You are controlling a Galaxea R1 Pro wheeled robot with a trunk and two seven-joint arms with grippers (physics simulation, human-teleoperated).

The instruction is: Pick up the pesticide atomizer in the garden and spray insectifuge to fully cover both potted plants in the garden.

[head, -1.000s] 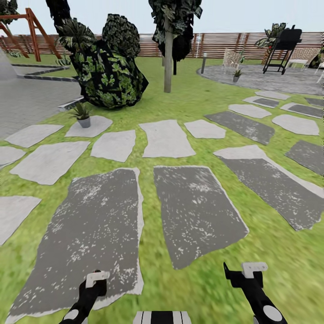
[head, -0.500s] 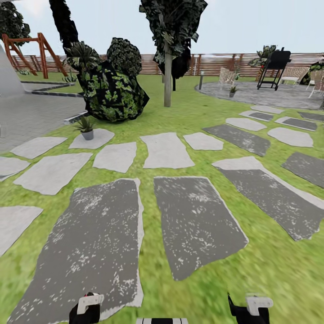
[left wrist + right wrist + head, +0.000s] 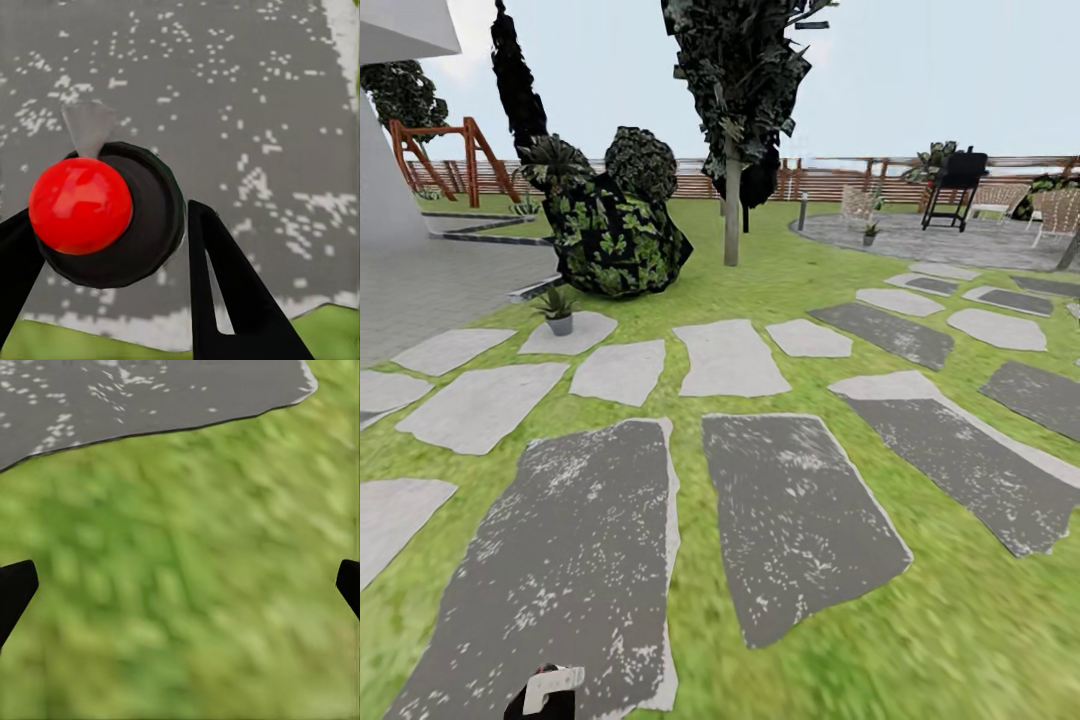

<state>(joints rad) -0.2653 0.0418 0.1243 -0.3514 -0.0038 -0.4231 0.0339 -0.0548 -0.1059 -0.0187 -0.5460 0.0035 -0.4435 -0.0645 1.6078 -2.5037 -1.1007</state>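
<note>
Left wrist view: pesticide atomizer (image 3: 101,217) is seen end-on, red top toward the camera, long axis running along the fingers down toward a dark stepping stone (image 3: 247,97); left gripper (image 3: 112,247) jaws clamp its black body. Right gripper (image 3: 180,585) jaws stand wide apart, holding nothing, above the lawn (image 3: 187,585). Potted plants (image 3: 557,308) (image 3: 870,234) stand far ahead

Red-topped black pesticide atomizer (image 3: 101,217), white-speckled dark grey paving stone (image 3: 247,112), green lawn (image 3: 187,585), black fingers (image 3: 232,292)
</note>
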